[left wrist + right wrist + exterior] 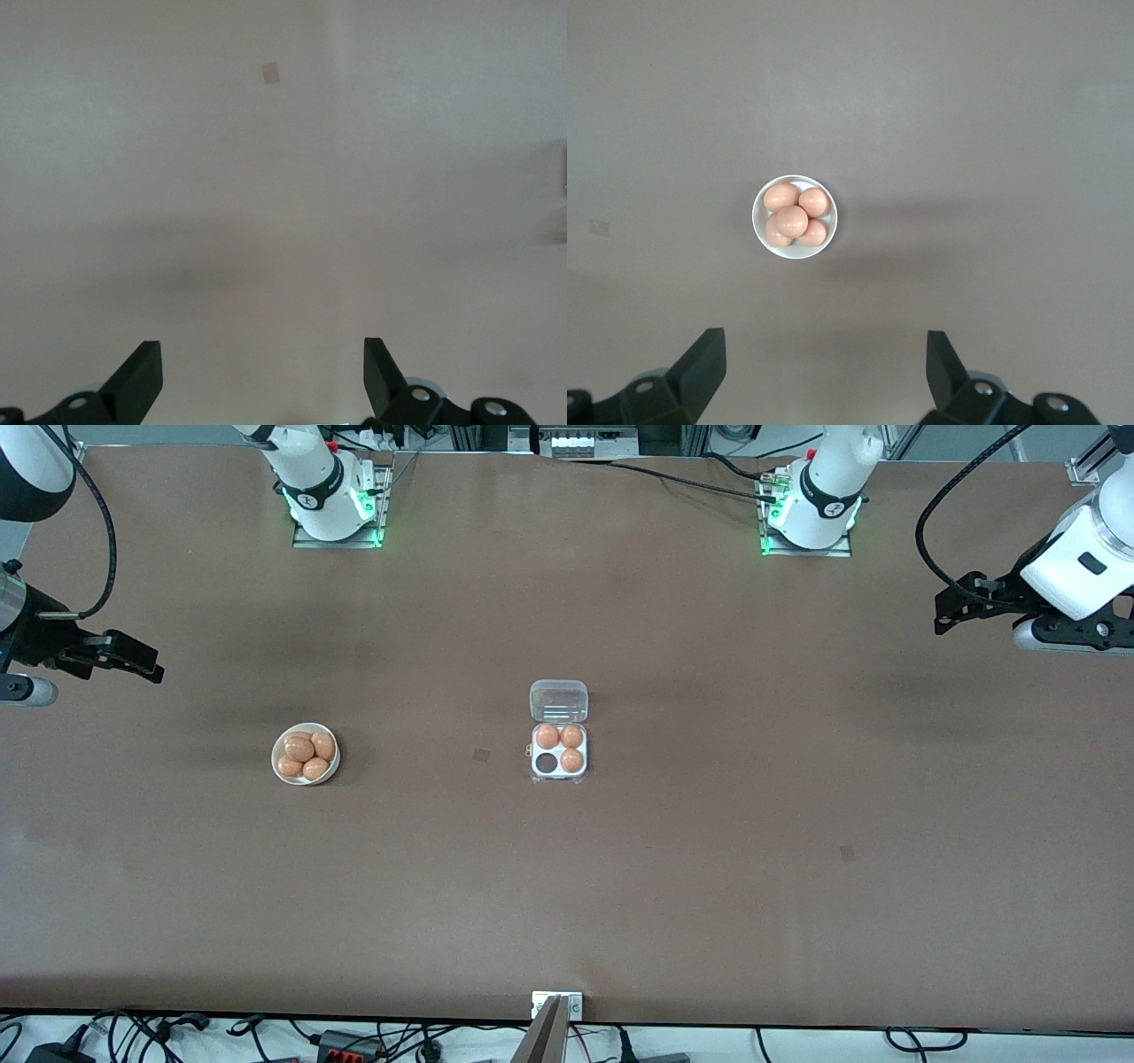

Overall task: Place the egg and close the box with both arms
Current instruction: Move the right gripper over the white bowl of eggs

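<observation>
The box [558, 772] stands open in the middle of the table, its clear lid [558, 701] lying flat on the side farther from the front camera. Three orange-brown eggs fill its cups; one cup [547, 763] is empty. Several more eggs [299, 747] lie in a round white bowl [282, 771] toward the right arm's end; they also show in the right wrist view [790, 219]. My right gripper [151, 669] [824, 354] is open and empty, high over that end. My left gripper [943, 615] [263, 363] is open and empty over bare table at the left arm's end.
Small tan patches mark the brown table [481, 755] [848, 853]; one shows in the left wrist view [271, 73]. A metal bracket [556, 1005] sits at the table edge nearest the front camera. Cables run along that edge.
</observation>
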Robot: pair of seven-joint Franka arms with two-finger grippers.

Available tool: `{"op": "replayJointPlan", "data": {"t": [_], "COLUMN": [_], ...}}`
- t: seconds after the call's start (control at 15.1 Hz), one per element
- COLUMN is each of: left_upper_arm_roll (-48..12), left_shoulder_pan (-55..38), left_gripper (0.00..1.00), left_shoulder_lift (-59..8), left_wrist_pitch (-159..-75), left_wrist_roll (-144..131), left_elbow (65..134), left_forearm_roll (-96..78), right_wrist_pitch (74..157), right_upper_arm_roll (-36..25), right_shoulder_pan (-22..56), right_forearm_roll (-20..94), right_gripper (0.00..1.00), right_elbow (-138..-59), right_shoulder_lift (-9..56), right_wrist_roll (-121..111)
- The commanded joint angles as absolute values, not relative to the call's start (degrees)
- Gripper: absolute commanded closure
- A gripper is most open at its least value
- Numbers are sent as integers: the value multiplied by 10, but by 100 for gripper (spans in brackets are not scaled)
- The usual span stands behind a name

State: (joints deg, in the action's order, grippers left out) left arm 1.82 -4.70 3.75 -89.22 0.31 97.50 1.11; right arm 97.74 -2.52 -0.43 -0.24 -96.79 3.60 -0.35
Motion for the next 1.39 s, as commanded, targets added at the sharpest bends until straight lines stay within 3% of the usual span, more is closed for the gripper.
{"op": "replayJointPlan", "data": {"t": [0.0,0.33,0.59,1.32], "left_upper_arm_roll": [18,18,18,18], "left_shoulder_pan": [-47,-49,-48,-47], "left_gripper": [0,0,0,0], "left_shoulder_lift": [32,33,32,32], "left_wrist_pitch": [-879,-879,-879,-873], "left_wrist_roll": [8,7,7,8], "left_elbow": [959,958,958,958], "left_forearm_roll": [22,23,23,23], "right_wrist_pitch": [989,997,1065,1105], "right_upper_arm_roll": [-25,-24,-25,-25], "right_shoulder_pan": [-1,43,49,55], "right_forearm_roll": [-7,-1,0,23], "right_gripper": [0,0,0,0], "right_elbow": [-965,-966,-966,-970], "right_shoulder_lift": [69,152,226,312], "right_wrist_roll": [-8,1,1,9]}}
